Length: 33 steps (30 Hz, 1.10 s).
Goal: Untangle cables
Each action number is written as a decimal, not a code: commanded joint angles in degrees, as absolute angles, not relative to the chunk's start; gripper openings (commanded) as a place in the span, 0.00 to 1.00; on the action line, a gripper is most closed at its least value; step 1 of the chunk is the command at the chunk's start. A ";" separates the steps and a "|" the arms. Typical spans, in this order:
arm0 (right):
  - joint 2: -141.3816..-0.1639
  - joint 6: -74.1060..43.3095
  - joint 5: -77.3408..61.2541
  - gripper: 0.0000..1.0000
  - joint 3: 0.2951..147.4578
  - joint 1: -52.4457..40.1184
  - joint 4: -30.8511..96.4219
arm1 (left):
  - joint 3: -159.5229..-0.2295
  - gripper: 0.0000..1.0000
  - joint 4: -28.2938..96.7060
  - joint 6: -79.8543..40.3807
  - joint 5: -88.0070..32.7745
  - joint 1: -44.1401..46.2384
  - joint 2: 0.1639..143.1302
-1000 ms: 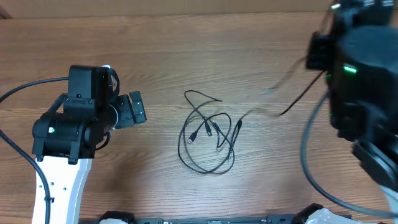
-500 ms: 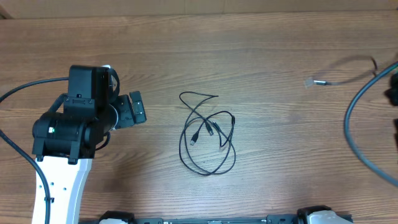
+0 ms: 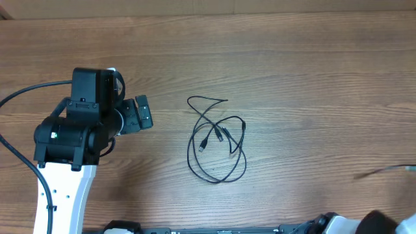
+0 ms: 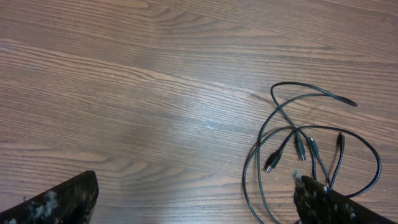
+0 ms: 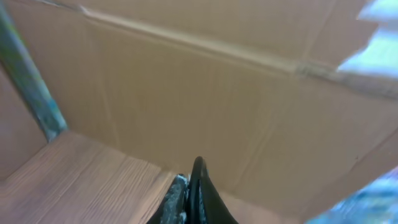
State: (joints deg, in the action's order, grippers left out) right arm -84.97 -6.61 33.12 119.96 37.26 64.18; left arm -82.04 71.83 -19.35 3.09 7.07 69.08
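The cables (image 3: 216, 140) lay in one loose tangle on the tabletop (image 3: 292, 78), thin black cords looped over each other with several small plugs gathered near the middle of the knot. One loop reached out from the top of the tangle, on the side away from the arm bases. The tangle sat in front of the left hand (image 3: 143, 112), a short way beyond its fingertips, and nothing touched it.

In the left wrist view the cables (image 4: 305, 149) showed ahead of the left hand (image 4: 196, 186) and off toward the finger on the right of that view, where the lowest strands ran down behind that fingertip (image 4: 333, 204). The other finger (image 4: 59, 202) stood far across from it, so the left hand's fingers were wide apart and held nothing. Bare tabletop (image 4: 124, 93) filled the rest of that view.

The left arm (image 3: 65, 136) lay behind the hand, well apart from the cables.

The right hand (image 5: 194, 198) was mostly out of the overhead view; only a blurred white and dark part of the right arm showed at the bottom right corner. Its own camera showed its fingers pressed together, pointing at a cardboard wall (image 5: 186, 93). We could not tell whether anything was pinched between them. A dark blurred streak (image 3: 383, 171) crossed the tabletop near the right edge overhead; we could not make out what it was.
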 commanded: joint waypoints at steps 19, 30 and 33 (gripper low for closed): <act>-108.53 -23.94 -2.74 0.30 119.96 60.45 81.78 | -82.65 0.99 71.81 -18.83 3.60 6.87 69.28; -110.19 -16.36 -14.15 1.00 119.96 60.45 83.77 | -82.65 0.99 71.81 -18.83 3.60 6.87 69.28; -110.19 -12.19 -19.07 1.00 119.96 60.27 84.58 | -82.65 1.00 71.79 -18.83 3.60 6.87 69.28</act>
